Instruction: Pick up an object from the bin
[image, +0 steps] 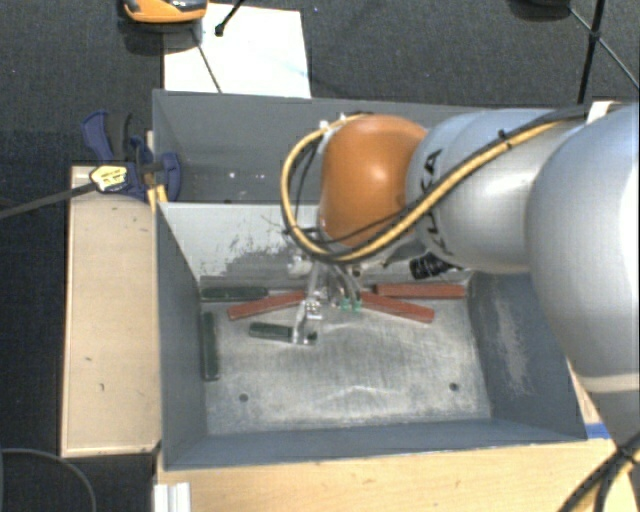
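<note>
Closest to us is the arm (545, 190), reaching in from the right, its orange cover (365, 175) above the middle of the bin (350, 395). Below the cover we see the gripper (307, 328) down near the bin floor. Whether it is spread or closed we cannot tell, as the wrist hides it.

Just beside it, on the side away from the arm, lies a short dark bar (268, 330), flat on the floor. Its near end reaches the gripper tip, though we cannot say whether they touch. We take this bar for the likely pick. We see nothing raised off the floor, so we judge the pick not yet made. Closing on a bar and lifting it clear are both left to do.

We count six bars, all lying flat. Three are dark:
- the short one
- a long one (235, 293) by the back wall
- one (208, 347) along the far side wall

Three are red:
- one (262, 306) slanting between the long dark bar and the short one
- two under the arm, one (425, 291) level
- the other (402, 309) slanted beside it
</note>
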